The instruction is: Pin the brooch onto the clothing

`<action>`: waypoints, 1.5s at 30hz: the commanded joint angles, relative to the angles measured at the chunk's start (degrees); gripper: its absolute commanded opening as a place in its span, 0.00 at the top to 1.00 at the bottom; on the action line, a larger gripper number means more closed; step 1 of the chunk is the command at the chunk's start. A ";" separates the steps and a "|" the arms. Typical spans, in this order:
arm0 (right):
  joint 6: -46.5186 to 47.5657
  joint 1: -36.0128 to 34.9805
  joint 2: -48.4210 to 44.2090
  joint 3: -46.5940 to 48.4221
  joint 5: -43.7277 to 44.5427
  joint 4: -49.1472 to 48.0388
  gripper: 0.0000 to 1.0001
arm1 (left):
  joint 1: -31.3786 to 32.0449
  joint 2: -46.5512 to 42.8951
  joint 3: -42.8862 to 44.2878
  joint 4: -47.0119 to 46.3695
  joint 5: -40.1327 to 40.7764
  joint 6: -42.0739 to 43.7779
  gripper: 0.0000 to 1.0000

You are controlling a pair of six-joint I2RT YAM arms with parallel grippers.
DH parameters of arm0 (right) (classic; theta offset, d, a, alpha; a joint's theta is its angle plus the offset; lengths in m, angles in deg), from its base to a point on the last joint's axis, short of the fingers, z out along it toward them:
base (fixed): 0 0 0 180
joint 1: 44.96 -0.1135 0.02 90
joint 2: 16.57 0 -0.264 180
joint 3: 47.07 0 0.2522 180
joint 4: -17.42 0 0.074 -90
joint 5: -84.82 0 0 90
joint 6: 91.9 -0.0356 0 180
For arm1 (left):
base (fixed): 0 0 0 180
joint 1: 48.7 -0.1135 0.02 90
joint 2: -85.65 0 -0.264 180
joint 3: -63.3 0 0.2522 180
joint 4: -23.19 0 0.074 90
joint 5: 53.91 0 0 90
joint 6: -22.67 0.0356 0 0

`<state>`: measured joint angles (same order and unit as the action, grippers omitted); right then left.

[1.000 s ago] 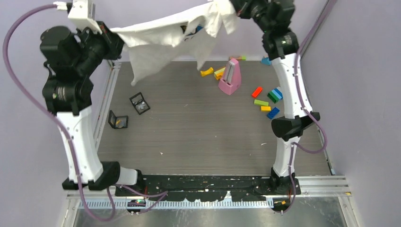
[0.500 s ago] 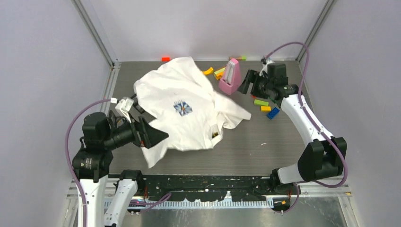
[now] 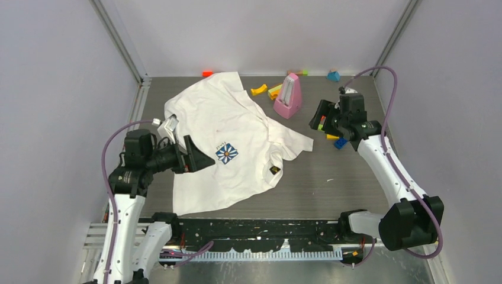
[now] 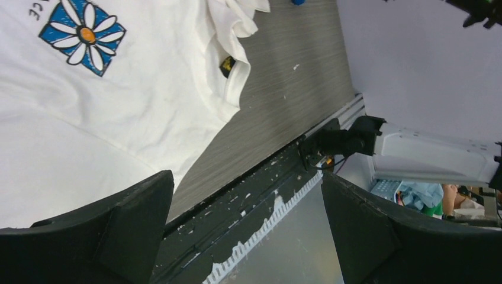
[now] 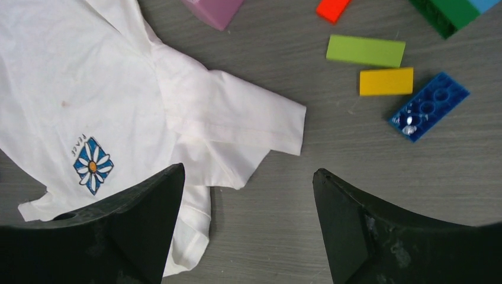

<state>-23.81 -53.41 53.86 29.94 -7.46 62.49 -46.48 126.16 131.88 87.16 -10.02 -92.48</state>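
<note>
Left wrist, unlike right, shows the T-shirt (image 4: 89, 112) label (image 4: 227, 66).

Work cell seen from above. The bench (image 3: 331, 189) has a grey top with a fine wood-grain pattern running from left to right, marked by a few small white specks (image 3: 329, 180) toward the near right. Three plain, matte lilac-grey walls enclose it: back wall (image 3: 260, 35), left wall (image 3: 53, 77) and right wall (image 3: 456, 89). Slanting aluminium posts rise from the far-left corner (image 3: 118, 41) and the far-right corner (image 3: 393, 38). An aluminium rail (image 3: 137, 112) runs along the left edge. The near edge carries a black, scuffed strip (image 3: 266, 228), and below it lies a sheet of bare brushed metal (image 3: 266, 269). Lighting is even and diffuse, with only soft shadows.
</note>
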 commanded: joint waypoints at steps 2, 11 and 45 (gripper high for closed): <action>-4.57 -0.03 1.32 -7.60 1.46 -2.13 0.19 | 3.34 3.13 -3.27 -9.25 7.48 -2.63 0.01; -8.32 0.01 7.19 -12.19 0.34 -9.93 0.20 | 30.81 11.81 -10.64 -24.98 30.27 -8.35 0.01; -12.76 0.01 23.16 -9.30 0.47 -15.36 0.42 | 59.87 54.37 2.07 -44.53 51.49 -7.98 0.30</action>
<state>-34.52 -53.41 79.91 21.85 -6.59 48.59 12.82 179.43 131.27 44.87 40.01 -100.02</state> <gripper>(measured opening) 0.579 0.728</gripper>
